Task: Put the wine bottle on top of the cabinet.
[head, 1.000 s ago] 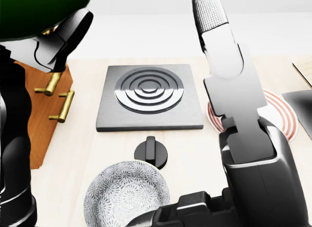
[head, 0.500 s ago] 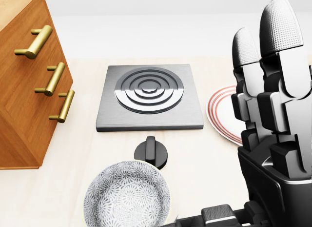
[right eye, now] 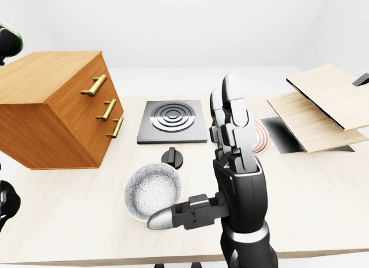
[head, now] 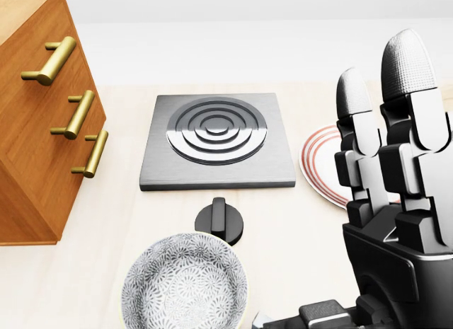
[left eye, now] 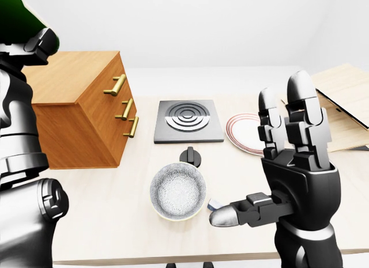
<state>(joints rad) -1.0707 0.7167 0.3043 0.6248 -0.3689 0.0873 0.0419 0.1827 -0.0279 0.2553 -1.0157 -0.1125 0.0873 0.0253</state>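
I see one wooden cabinet (left eye: 81,115) at the left of the left-eye view, standing on the pale table (left eye: 115,210). It has three brass handles (left eye: 123,108) stacked down its drawer face. Its top is bare wood.

The wine bottle (left eye: 16,17) shows only as one dark green patch in the top left corner of the left-eye view, above and to the left of the cabinet top. My left hand (left eye: 36,42) is up there against it, but most of the hand is cut off by the edge, so I cannot tell whether the fingers are closed round the bottle.

My right hand (left eye: 291,158) stands upright at the right of that view, fingers close side by side: two fingers point straight up and the thumb sticks out sideways to the left. It grips nothing.

On the table I count one square grey hob plate (head: 216,140) with concentric rings, one black knob (head: 220,218) just below it, one patterned grey bowl (head: 184,283) below the knob, and one white plate with red rings (left eye: 245,132), partly hidden behind my right fingers. At the right of the right-eye view lie two light wooden boards (right eye: 323,109), one overlapping the other, with a dark flat sheet (right eye: 285,135) under their left edge.
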